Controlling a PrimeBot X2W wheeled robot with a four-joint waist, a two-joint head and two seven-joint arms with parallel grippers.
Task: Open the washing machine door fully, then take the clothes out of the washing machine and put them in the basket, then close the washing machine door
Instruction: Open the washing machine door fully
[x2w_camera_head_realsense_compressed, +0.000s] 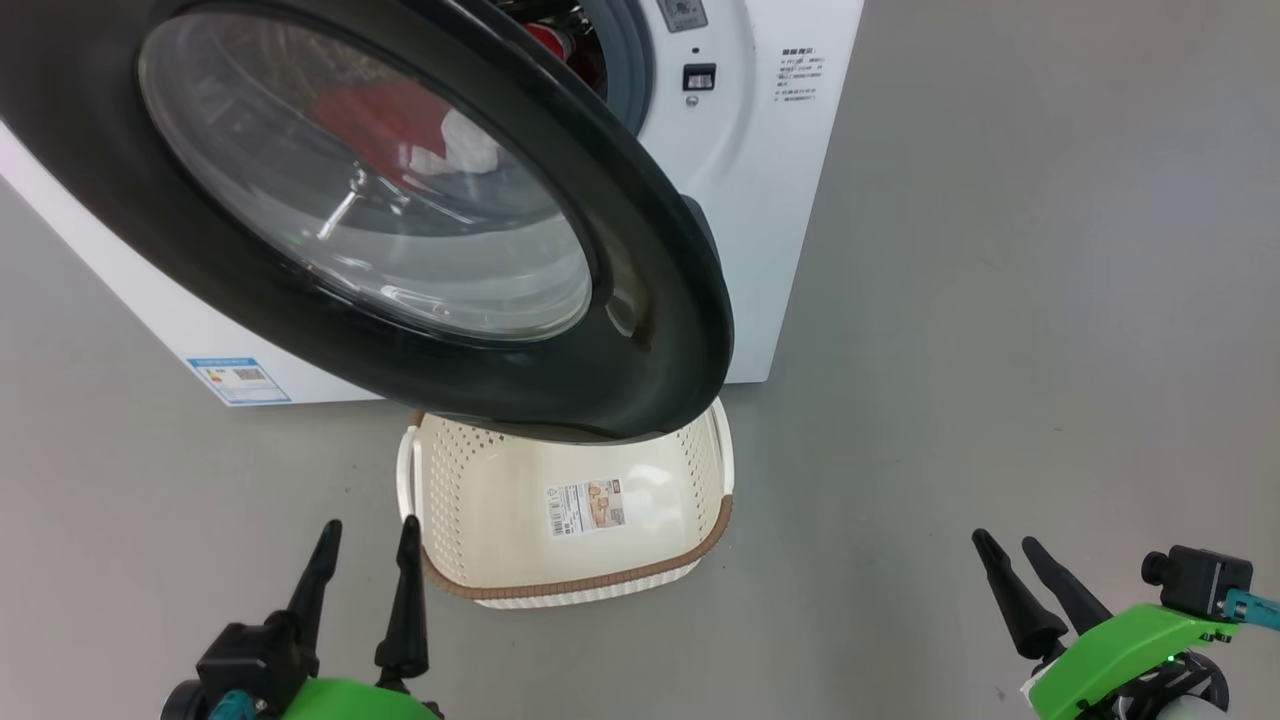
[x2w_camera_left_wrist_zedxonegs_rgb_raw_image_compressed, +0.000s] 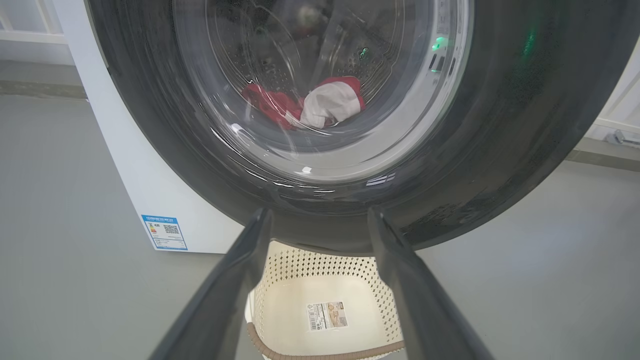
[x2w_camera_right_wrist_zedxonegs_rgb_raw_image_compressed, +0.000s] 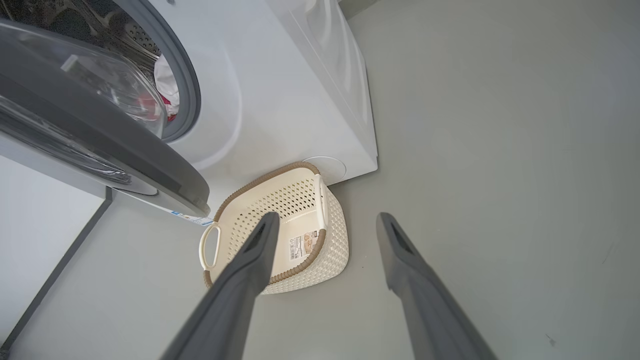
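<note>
Clothes (x2w_camera_left_wrist_zedxonegs_rgb_raw_image_compressed: 325, 102) inside washing machine (x2w_camera_head_realsense_compressed: 770, 250); basket (x2w_camera_head_realsense_compressed: 470, 470) holds label (x2w_camera_head_realsense_compressed: 586, 506); left gripper (x2w_camera_head_realsense_compressed: 371, 524), right gripper (x2w_camera_head_realsense_compressed: 1005, 539) jaws spread.

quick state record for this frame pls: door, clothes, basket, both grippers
door: partly open, swung out over the basket's far end
clothes: red and white, inside the washing machine
basket: on the floor in front of the machine, empty
left gripper: open, holding nothing, beside the basket
right gripper: open, holding nothing, over bare floor
</note>
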